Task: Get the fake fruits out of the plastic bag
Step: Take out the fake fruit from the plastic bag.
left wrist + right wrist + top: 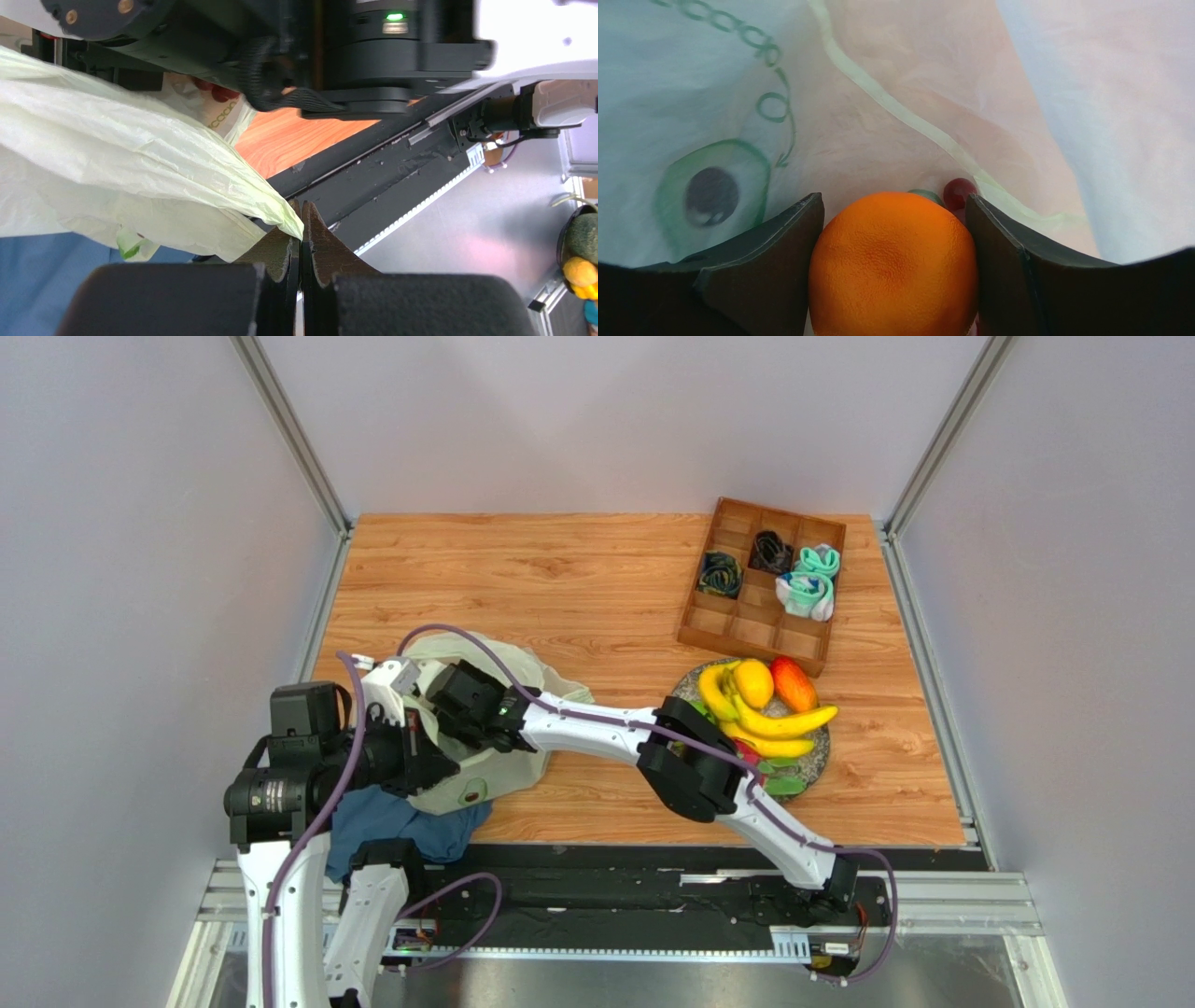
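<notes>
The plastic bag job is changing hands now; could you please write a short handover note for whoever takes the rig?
Left gripper: shut, pinching the edge of the plastic bag.
Right gripper: inside the bag, jaws closed around an orange.
Done: bananas and other fruits sit on the plate, right side of the table.
To do: carry the orange to the plate; a small red piece lies behind it, so check the bag for more.

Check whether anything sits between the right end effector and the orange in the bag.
Nothing visible does. In the right wrist view the orange sits directly between the fingers of the right end effector, which touch both its sides. The plastic bag lies only behind and around it; the left end effector pinches the bag's edge.
</notes>
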Robot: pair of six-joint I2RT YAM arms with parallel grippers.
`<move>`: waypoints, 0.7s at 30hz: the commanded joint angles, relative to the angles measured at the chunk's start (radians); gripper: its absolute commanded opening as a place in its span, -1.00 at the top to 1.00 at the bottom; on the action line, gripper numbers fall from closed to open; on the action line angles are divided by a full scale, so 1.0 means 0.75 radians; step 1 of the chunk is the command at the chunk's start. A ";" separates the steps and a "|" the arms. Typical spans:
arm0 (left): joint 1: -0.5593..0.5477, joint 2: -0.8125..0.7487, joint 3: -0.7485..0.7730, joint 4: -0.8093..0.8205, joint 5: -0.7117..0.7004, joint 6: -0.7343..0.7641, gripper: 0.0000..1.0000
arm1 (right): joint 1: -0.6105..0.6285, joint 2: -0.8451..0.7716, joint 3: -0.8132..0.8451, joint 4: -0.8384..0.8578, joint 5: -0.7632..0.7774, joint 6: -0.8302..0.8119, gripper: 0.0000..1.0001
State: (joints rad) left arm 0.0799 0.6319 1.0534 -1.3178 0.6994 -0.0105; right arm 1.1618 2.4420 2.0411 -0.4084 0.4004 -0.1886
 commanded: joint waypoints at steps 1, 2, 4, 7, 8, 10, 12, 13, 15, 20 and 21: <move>-0.004 0.004 -0.038 0.137 0.059 -0.049 1.00 | -0.003 -0.284 -0.046 -0.014 -0.149 -0.027 0.80; -0.006 0.004 -0.046 0.168 0.063 -0.060 1.00 | -0.001 -0.353 -0.066 -0.020 -0.165 -0.010 0.82; -0.002 -0.004 -0.061 0.194 0.063 -0.072 1.00 | -0.003 -0.429 -0.142 -0.044 -0.219 -0.002 0.87; -0.006 -0.006 -0.057 0.231 0.063 -0.082 1.00 | -0.005 -0.562 -0.228 -0.079 -0.331 0.014 0.93; -0.006 -0.006 -0.053 0.243 0.063 -0.082 1.00 | -0.007 -0.597 -0.287 -0.091 -0.366 0.024 0.93; -0.008 -0.002 -0.038 0.262 0.059 -0.084 1.00 | -0.009 -0.697 -0.344 -0.122 -0.472 0.041 0.94; -0.012 0.002 -0.040 0.295 0.059 -0.090 1.00 | -0.011 -0.756 -0.420 -0.147 -0.588 0.045 0.94; -0.012 0.004 -0.046 0.331 0.055 -0.104 1.00 | -0.015 -0.852 -0.461 -0.165 -0.636 0.045 0.93; -0.015 0.002 -0.057 0.354 0.061 -0.117 1.00 | -0.039 -0.954 -0.508 -0.198 -0.793 0.055 0.93; -0.021 0.037 -0.087 0.481 0.108 -0.162 1.00 | -0.097 -1.094 -0.549 -0.243 -1.241 0.098 0.88; -0.019 0.047 -0.089 0.507 0.121 -0.182 1.00 | -0.097 -1.110 -0.551 -0.241 -1.246 0.112 0.88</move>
State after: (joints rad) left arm 0.0711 0.6373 1.0019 -1.0611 0.7403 -0.0978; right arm 1.1091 1.7164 1.6241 -0.5804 -0.2844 -0.1490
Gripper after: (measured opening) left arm 0.009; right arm 0.706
